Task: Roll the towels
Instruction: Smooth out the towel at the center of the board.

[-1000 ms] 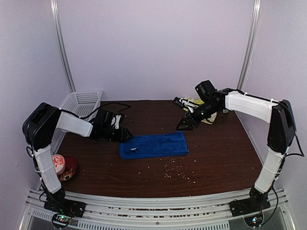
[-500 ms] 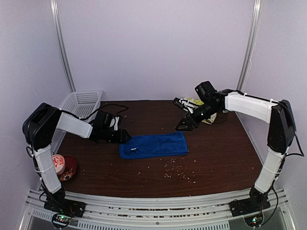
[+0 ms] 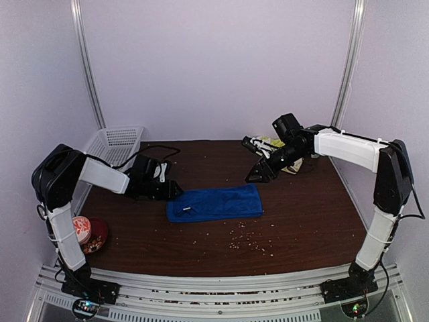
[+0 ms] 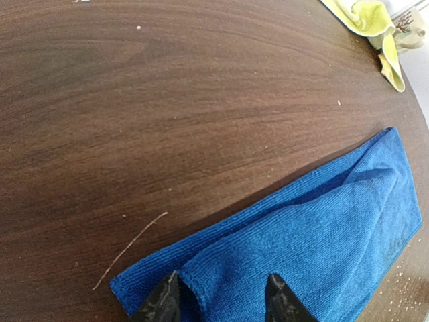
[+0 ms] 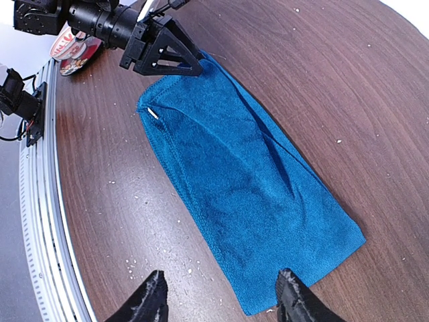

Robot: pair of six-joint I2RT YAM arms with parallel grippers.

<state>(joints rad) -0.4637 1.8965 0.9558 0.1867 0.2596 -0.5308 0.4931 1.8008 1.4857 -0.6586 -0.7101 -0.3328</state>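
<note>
Table: dark wood, scattered with crumbs. Blue towel: folded flat at mid-table. Yellow-green towel: crumpled at the far right edge. Left gripper: jaws spread, straddling the blue towel's left corner hem. Right gripper: jaws spread, hovering near the blue towel's right end, grasping nothing.

Lab test booth — plain pale walls, aluminium mounting rail
</note>
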